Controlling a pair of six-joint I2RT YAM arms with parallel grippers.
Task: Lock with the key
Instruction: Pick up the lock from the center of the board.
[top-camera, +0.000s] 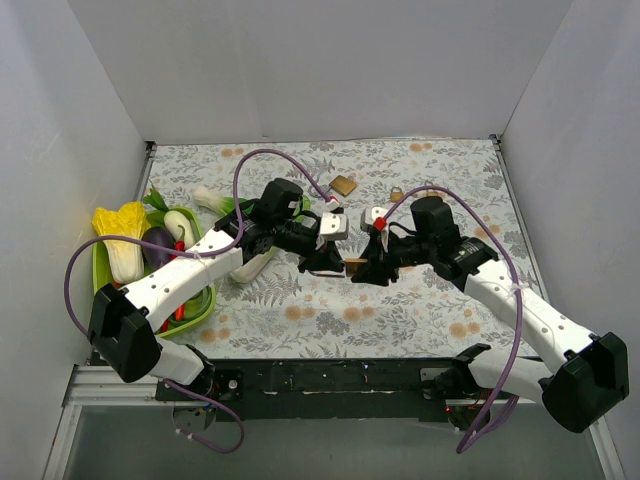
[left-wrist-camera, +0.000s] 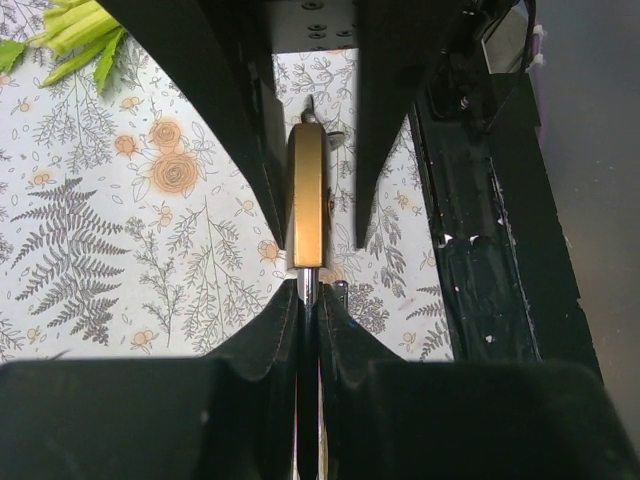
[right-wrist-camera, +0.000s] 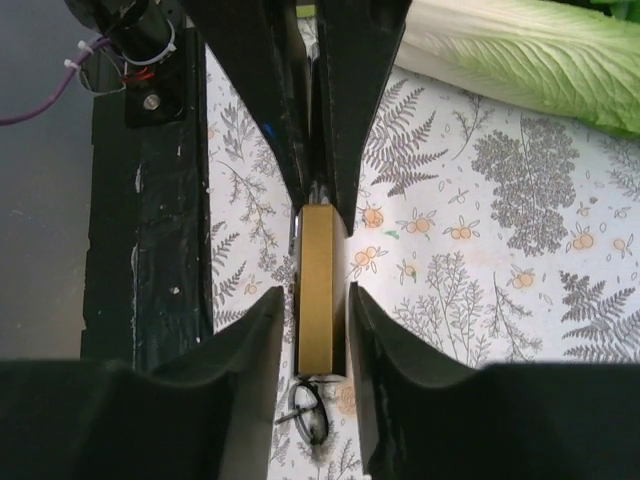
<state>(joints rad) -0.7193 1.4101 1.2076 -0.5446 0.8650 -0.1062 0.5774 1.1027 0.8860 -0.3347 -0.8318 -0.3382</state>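
The lock (left-wrist-camera: 305, 190) hung above the middle of the desk (top-camera: 420, 310), caught between the two arms. The left claw (left-wrist-camera: 308, 300) was pinched tight on the shackle (left-wrist-camera: 309, 284), a thin bright steel bar seen edge-on. The right claw (right-wrist-camera: 316, 295) stood narrow around the brass body, one finger (right-wrist-camera: 250, 360) to each flank. From the left wrist a sliver of desk showed beside the body, so the right claw was not yet tight on the lock. The key (right-wrist-camera: 308, 412) sat at the lock's foot, deep between the right fingers (a small tangle of ring and metal, too muddled to say if its blade was in the keyhole).

The lock looked like a solid brass slab, flat-sided and square-cornered with a dull sheen. It was probably heavy for its size, quite rigid, and slick on its smooth faces. Those broad faces seemed the best hold for the body. The round, thin shackle would likely let the lock swivel once a key was twisted. The key appeared light and thin, and would best be taken by its flat bow. The claws were matte black wedges. The desk wore a cloth printed with ferns and flowers, and a pale, ribbed cabbage (right-wrist-camera: 520, 50) lay beyond.
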